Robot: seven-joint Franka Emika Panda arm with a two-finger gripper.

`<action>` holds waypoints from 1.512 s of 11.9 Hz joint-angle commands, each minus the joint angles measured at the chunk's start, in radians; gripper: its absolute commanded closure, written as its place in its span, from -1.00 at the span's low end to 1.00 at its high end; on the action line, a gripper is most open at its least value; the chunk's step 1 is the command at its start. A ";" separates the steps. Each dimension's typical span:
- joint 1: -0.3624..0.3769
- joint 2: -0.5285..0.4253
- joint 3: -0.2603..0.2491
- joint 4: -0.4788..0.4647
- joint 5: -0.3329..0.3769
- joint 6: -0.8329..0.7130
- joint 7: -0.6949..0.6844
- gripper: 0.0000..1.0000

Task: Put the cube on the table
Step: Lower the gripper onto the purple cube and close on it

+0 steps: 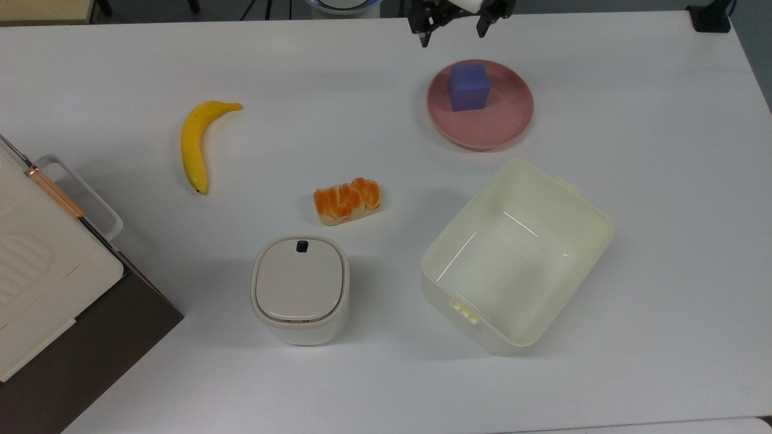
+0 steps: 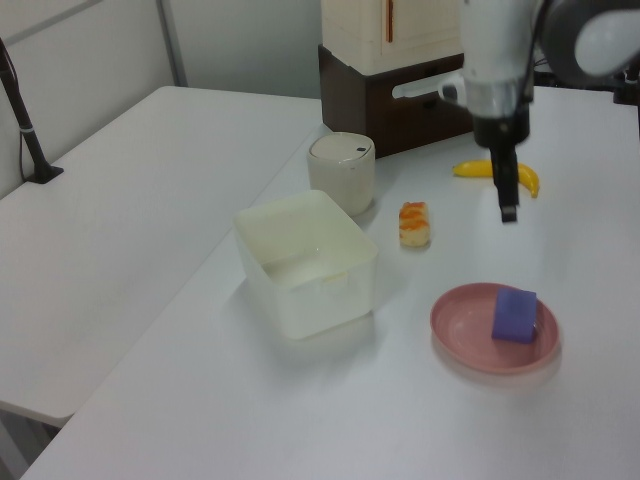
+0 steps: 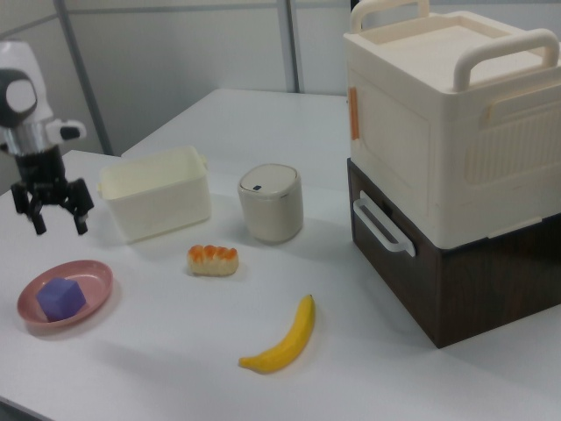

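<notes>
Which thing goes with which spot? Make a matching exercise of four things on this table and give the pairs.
Things:
1. cube
2. banana
3. bread piece
4. hand

Spots:
a. beside the lidded bin
b. on the pink plate
c. in the air above the table
d. nearest the stacked boxes in the right view

Pairs: 1-b, 2-d, 3-a, 4-c
</notes>
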 commanded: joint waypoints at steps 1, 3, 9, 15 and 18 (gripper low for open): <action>0.042 -0.040 -0.016 -0.195 0.058 0.189 0.012 -1.00; 0.042 -0.032 -0.016 -0.255 0.090 0.259 0.010 -1.00; 0.111 0.055 -0.018 -0.278 0.136 0.374 0.053 -1.00; 0.106 0.104 -0.019 -0.269 0.136 0.403 0.070 0.66; 0.091 0.095 -0.022 -0.220 0.133 0.294 0.067 0.67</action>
